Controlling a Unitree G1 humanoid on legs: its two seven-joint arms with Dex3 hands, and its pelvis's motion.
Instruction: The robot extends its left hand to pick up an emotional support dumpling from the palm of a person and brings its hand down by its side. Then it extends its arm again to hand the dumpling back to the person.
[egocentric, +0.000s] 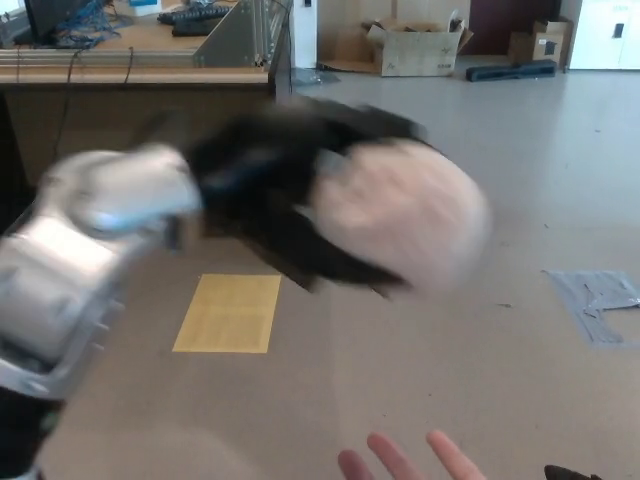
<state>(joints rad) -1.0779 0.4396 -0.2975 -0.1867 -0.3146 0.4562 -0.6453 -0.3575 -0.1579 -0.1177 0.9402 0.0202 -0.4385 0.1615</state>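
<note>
Dumpling (405, 215) gripped in left hand (275, 190) above person's fingers (400, 460).

**Dumpling in the left hand's grasp**

The dumpling (405, 215) is a round, pale pink, soft-looking ball, blurred. It sits at the tip of the left hand (290, 190), black fingers wrapped over its top and under it.

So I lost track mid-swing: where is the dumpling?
Head view, centre: the dumpling is in the left hand, above the person's fingertips at the bottom edge.
</note>
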